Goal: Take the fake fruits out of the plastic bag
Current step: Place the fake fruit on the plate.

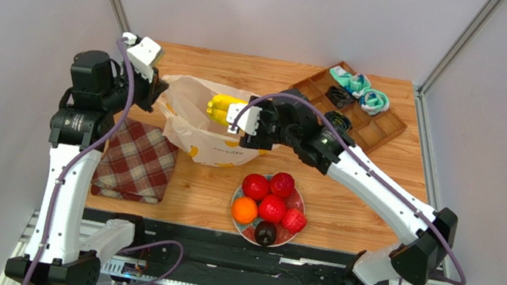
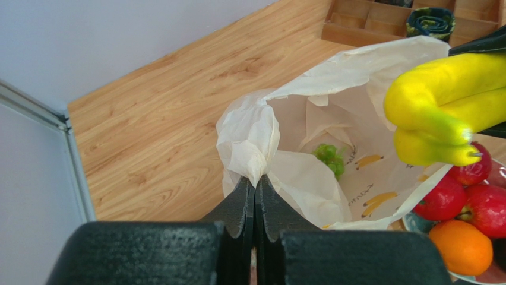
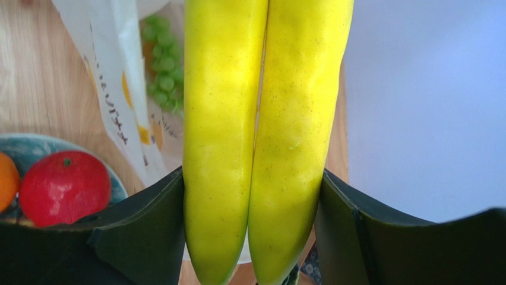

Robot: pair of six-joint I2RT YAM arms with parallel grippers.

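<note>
The cream plastic bag (image 1: 198, 122) with banana prints lies open at the table's middle. My left gripper (image 2: 256, 184) is shut on its bunched rim (image 2: 252, 139) and holds it up. My right gripper (image 3: 252, 196) is shut on the yellow bananas (image 3: 261, 119) and holds them above the bag's mouth; they also show in the top view (image 1: 221, 109). The green grapes (image 2: 330, 157) lie inside the bag. A teal plate (image 1: 289, 238) in front holds red round fruits (image 1: 267, 194), an orange (image 1: 244, 210), a strawberry (image 1: 295, 220) and a dark round fruit (image 1: 265, 232).
A red plaid cloth (image 1: 137, 160) lies left of the bag beside the left arm. A wooden compartment tray (image 1: 380, 132) with rolled cloths (image 1: 360, 90) stands at the back right. Grey walls close in the table on three sides.
</note>
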